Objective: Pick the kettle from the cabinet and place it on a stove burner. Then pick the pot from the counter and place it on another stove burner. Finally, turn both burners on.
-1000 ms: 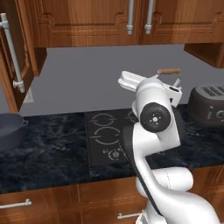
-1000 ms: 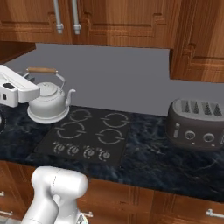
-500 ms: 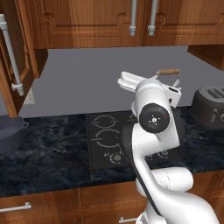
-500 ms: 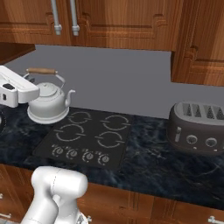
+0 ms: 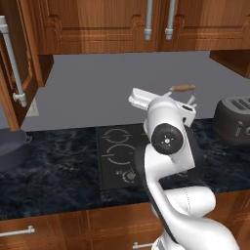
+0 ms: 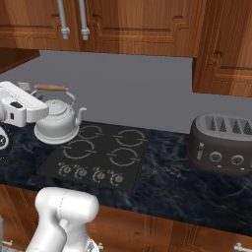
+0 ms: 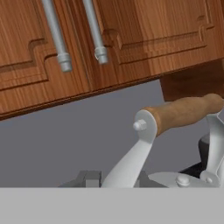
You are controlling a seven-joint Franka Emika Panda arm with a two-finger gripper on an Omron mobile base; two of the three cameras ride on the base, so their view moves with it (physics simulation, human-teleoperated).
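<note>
The gripper [image 7: 114,181] was closed on the kettle [image 6: 57,123], clamped on the wire upright of its handle below the tan wooden bar [image 7: 183,112]. The kettle hung upright in the air, well above the counter and nearer the cameras than the rear burners, not yet on a burner. Its spout pointed right, toward the toaster [image 6: 222,144], and the handle bar ran left to right, in line with the spout. The pot [image 5: 10,149] sat on the counter [image 5: 53,171] at far left, well apart.
</note>
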